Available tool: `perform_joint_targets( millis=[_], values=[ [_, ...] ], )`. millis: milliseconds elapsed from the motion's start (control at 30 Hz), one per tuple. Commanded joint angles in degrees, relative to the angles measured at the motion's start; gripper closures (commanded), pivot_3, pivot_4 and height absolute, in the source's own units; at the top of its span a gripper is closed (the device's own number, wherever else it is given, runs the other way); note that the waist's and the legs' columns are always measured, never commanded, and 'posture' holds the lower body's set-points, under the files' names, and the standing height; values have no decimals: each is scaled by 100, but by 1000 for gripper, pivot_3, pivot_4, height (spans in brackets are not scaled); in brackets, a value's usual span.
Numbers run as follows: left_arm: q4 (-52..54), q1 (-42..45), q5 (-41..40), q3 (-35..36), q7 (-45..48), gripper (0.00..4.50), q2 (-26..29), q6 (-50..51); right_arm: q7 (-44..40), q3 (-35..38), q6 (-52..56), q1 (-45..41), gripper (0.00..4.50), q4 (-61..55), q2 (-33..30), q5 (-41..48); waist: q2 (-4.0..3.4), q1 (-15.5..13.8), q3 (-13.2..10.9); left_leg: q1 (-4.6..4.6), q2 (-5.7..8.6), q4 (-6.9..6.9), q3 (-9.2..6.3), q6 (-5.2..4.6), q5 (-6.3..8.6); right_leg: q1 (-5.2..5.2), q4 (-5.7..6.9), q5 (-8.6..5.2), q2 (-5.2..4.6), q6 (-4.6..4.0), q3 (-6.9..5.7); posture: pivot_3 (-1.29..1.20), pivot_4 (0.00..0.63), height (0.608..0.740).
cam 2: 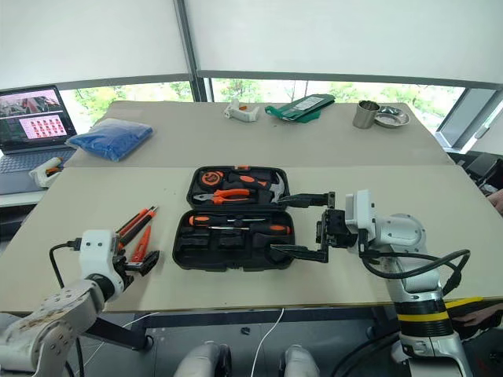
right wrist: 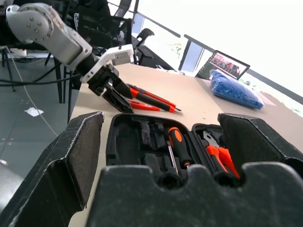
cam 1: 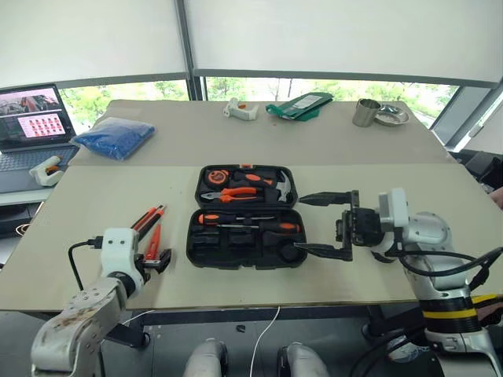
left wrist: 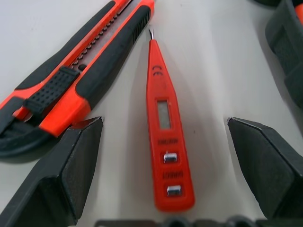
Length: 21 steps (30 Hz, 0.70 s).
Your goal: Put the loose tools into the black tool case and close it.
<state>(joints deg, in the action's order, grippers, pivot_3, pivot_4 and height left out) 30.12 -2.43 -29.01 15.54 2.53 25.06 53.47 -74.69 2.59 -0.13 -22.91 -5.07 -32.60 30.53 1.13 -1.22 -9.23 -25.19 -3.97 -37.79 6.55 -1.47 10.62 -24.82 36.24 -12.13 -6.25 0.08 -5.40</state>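
Orange plastic tester pen [left wrist: 165, 132] lay flat on the desk [cam 1: 94, 220], lower left of the head view, between the spread fingers of the left pincer [cam 1: 159, 259]; nothing was held. Judged light, rigid and smooth, so liable to slip or roll; best taken across the wider body near the display, not the thin metal tip. Utility knife [left wrist: 75, 80] lay just beside it, apart from it, rubber-gripped and heavier; a finger could nudge it on closing. Black tool case [cam 1: 244, 228] stood open at centre frame, with two screwdrivers [cam 1: 251, 221] already seated in the front half. Right pincer [cam 1: 326, 225] hung at the case's right edge, fingers wide apart, empty. Blue cloth bundle [cam 1: 115, 136] and laptop [cam 1: 33, 126] sat upper left, well clear.
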Motion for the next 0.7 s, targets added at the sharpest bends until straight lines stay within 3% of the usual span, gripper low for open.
perform_joint_targets(
  millis=[33,333,567,700],
  values=[
    [-341,139,243,-291,100,688,-62,-114,131,46,-18,-36,0,-77,15,17,0,-31,0,0,0,0,0,0,0,0,0,1,0,-1,0,0,150,740],
    [-390,-56,508,-197,317,3997,-67,-348,159,87,67,-35,0,-171,-148,38,-6,-91,4,1,4,-2,2,-1,0,3,-4,0,-7,-2,2,0,150,740],
    [-237,-95,193,20,1285,4003,41,-1193,223,229,271,-153,0,-226,-388,171,-4,-102,2,0,2,-2,3,0,0,-2,-8,-6,-7,-12,-1,0,150,740],
    [-318,13,-207,352,2403,4003,546,-1645,341,275,610,10,0,-482,-542,270,-1,-96,0,-10,0,-2,3,0,0,-9,-9,-12,-6,-22,-1,0,150,740]
  ],
)
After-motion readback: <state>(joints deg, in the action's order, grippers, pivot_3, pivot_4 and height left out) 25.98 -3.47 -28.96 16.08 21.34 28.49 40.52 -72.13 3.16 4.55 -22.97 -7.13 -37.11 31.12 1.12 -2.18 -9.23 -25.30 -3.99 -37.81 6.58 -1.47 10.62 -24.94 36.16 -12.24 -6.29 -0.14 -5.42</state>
